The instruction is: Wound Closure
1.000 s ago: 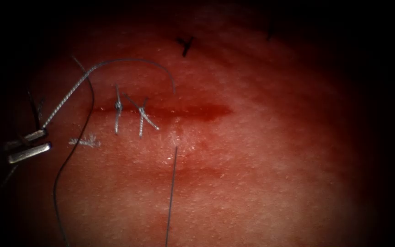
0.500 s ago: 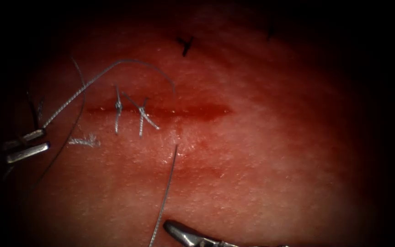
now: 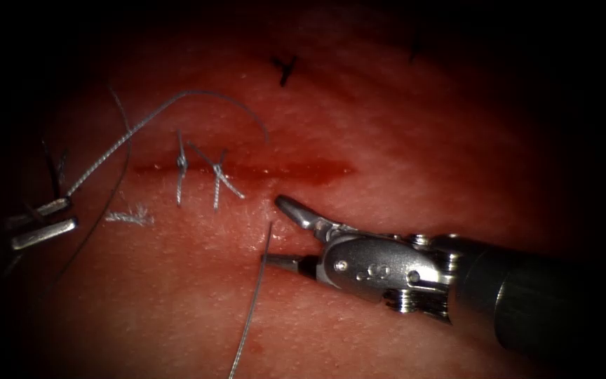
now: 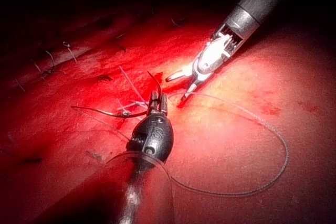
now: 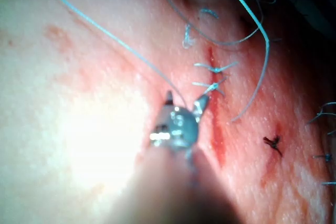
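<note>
My right steel needle-driver tool (image 3: 273, 230) gapes empty astride the thin grey thread (image 3: 250, 316) below the red cut (image 3: 303, 170) — a crooked bite could fray it. Far left, the left tool (image 3: 40, 221) is clenched on the dark curved needle (image 4: 105, 114), which lies free of the tissue (image 3: 401, 126).

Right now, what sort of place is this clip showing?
Most likely a bench for suturing practice: tissue with a cut partly closed by two knotted stitches, the left pincer holding thread, and the right pincer open beside the cut.
</note>
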You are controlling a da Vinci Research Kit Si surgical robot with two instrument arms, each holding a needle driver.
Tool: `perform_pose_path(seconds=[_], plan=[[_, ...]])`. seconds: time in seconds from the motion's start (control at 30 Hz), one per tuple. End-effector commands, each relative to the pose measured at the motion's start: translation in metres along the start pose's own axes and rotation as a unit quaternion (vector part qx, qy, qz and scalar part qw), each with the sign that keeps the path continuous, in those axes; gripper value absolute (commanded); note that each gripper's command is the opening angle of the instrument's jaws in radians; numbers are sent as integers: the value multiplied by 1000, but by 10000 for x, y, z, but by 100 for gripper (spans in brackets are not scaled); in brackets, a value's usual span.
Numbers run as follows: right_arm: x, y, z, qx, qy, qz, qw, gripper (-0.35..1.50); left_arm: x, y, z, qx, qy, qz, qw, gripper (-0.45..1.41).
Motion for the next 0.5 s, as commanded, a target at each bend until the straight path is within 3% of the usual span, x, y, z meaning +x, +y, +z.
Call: perform_pose_path(seconds=[0.03,0.2,0.23,0.27,0.5], plan=[[-5,3,18,2,-2,-4,1000,123,-2,1,8,0,1,0,1000,-45],[-16,-2,32,7,2,-10,1000,116,-2,1,8,0,1,0,1000,-45],[-20,-9,33,9,7,-15,1000,16,-2,1,8,0,1,0,1000,-45],[-21,-12,31,11,11,-17,1000,-35,-2,1,8,0,1,0,1000,-45],[-10,-25,-1,16,31,-21,999,-35,-2,1,9,1,1,0,1000,-45]])
